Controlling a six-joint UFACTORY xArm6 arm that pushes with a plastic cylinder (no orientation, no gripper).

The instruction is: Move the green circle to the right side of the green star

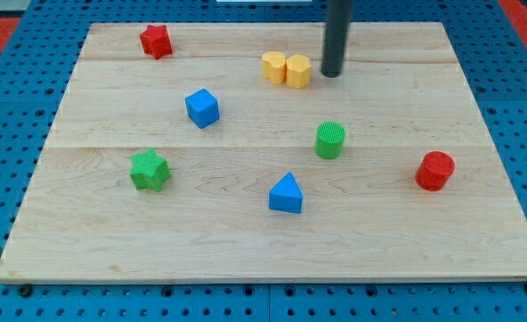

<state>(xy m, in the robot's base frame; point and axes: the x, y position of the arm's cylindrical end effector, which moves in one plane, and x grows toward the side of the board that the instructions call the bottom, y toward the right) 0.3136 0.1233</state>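
The green circle, a light, rigid cylinder, likely slides easily. It stands at 3 o'clock from the green star, well apart. My tip holds nothing, at the circle's 12 o'clock. Push its right-hand wall.

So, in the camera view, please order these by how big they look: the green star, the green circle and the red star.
1. green star
2. green circle; it looks nearly alike in size, so this order is unsure.
3. red star; it lies farther toward the view's top, so distance may shrink it.
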